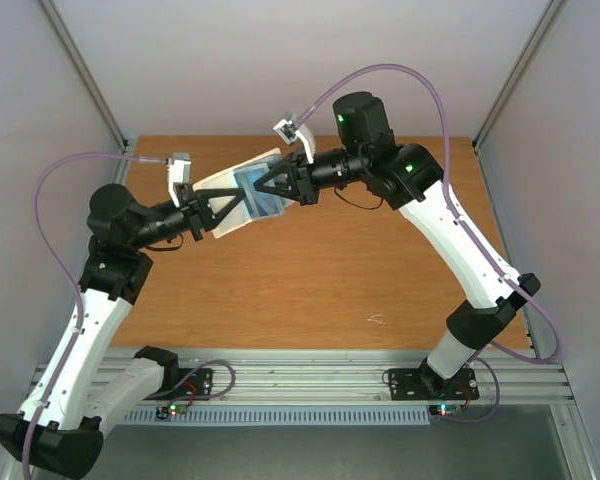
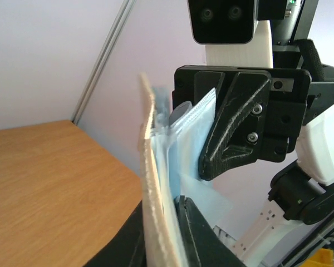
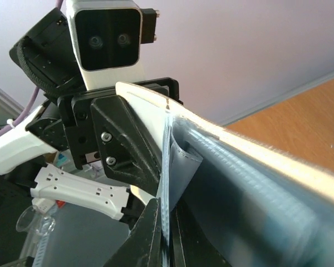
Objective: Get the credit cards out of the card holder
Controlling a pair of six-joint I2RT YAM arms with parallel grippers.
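Card holder point(image 1: 242, 195): aloft above the bench point(image 1: 330, 270), apparently spread to expose its pockets.
Left fingers point(image 2: 197, 233): pinching its rim.
Right fingers point(image 3: 147, 239): pinching its inner sleeve point(image 3: 183, 161).

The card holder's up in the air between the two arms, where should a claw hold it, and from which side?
Probably pinch the card holder across its two broad faces near an outer edge, coming in edge-on from the side, like the left claw. It is thin, flat and standing on edge, so those faces are its only good pad surfaces.
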